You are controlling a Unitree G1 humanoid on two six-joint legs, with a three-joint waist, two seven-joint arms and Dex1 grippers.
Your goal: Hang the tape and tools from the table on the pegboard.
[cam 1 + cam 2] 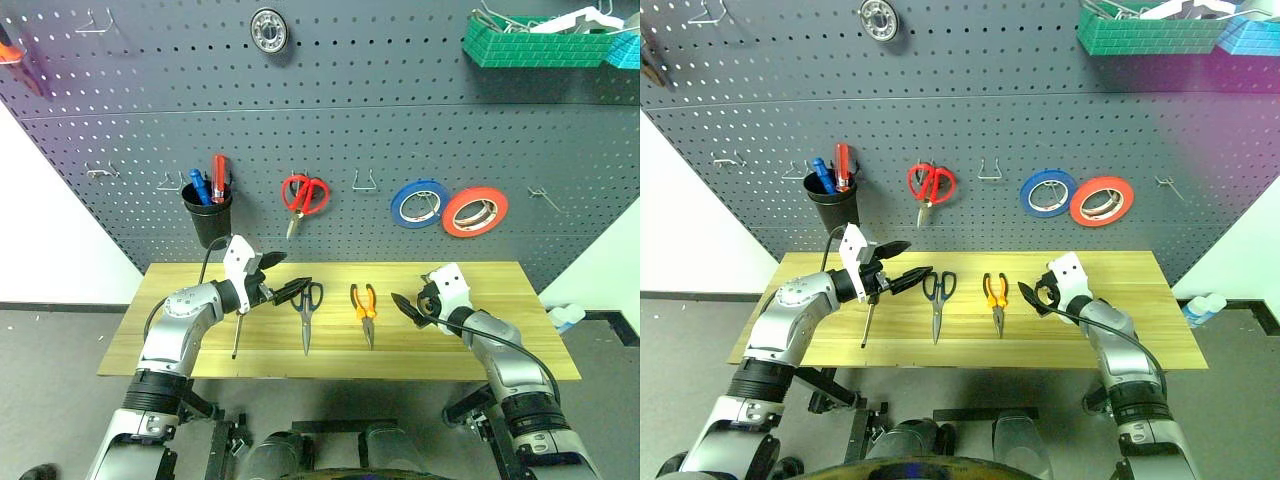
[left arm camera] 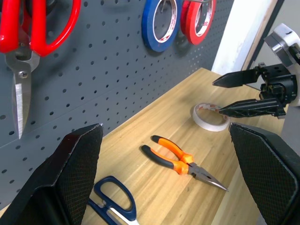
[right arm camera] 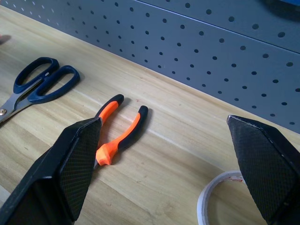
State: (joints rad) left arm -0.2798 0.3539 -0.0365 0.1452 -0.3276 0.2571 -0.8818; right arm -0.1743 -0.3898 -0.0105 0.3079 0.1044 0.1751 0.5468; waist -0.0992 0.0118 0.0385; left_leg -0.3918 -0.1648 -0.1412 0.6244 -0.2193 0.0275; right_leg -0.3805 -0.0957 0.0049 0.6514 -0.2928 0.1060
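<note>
**Observer:** What could go wrong from here?

**Me:** Both my hands are empty and spread wide. My left gripper (image 1: 290,289) hovers above the dark blue-looped steel scissors (image 1: 308,312) on the light plank-grain wooden table (image 1: 520,350); my right gripper (image 1: 409,305) hangs just beside the thin whitish-cream tape roll (image 2: 210,116). The roll lies flat, so I judge a finger has to go inside the ring; coming down on top would only push it across the wood. The small orange-and-black pliers (image 1: 364,310) lie between my hands, and a careless sweep could knock them.

**Observer:** And the hanging itself?

**Me:** The free metal hooks on the dark grey perforated pegboard (image 1: 400,140) look thin; a ring could miss one and drop.

**Observer:** Anything hard to see?

**Me:** From my head, my right hand covers the tape. The slim screwdriver (image 1: 236,335) is partly hidden under my left arm, its end unclear.
</note>
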